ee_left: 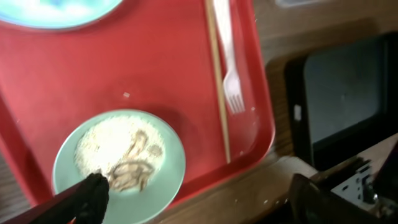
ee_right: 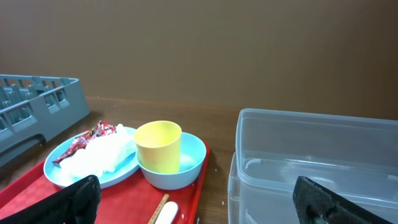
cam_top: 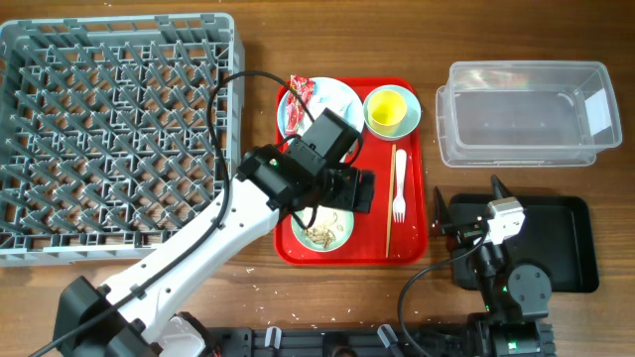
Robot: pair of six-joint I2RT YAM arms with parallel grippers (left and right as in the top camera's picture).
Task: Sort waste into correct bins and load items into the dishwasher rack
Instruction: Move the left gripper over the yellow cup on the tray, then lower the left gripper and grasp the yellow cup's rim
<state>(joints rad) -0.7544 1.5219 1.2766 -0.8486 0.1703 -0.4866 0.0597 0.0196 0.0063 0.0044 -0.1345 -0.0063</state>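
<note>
**Target position.** The mint green bowl (cam_top: 347,230) stands upright in the near part of the red tray (cam_top: 372,228), close to the tray's front lip. It holds the food scraps (ee_left: 127,163), beige crumbs with darker strips on top. The chopstick (ee_left: 219,93) and the fork (ee_left: 231,81) lie side by side to the bowl's right. Their long axes run front to back along the tray, and both are clear of the bowl.

**Governing relation.** The left tool (ee_left: 200,186) hangs above the tray, with the bowl below it and offset toward its left finger (ee_left: 93,193). In the left wrist view that finger overlaps the bowl's near rim. The right finger (ee_left: 314,199) sits to the right of the bowl, over the tray. The centre line between the jaws therefore falls to the right of the bowl, not on it. The bowl is round and has no long axis, so a grasp would most likely pinch the rim — one finger inside, one outside.

**Arm selection.** The left arm is the nearer one. The right tool (ee_right: 196,199) sits over the black tray (cam_top: 571,243), well apart from the bowl, and faces the clear tub (cam_top: 451,109).

**Tool state.**
- Left tool: jaws spread wide with nothing between them. Contact with the rim cannot be confirmed.
- Right tool: jaws fully apart — empty.

**Assessment.** A shift toward the bowl, followed by a descent, appears necessary before closing.
</note>
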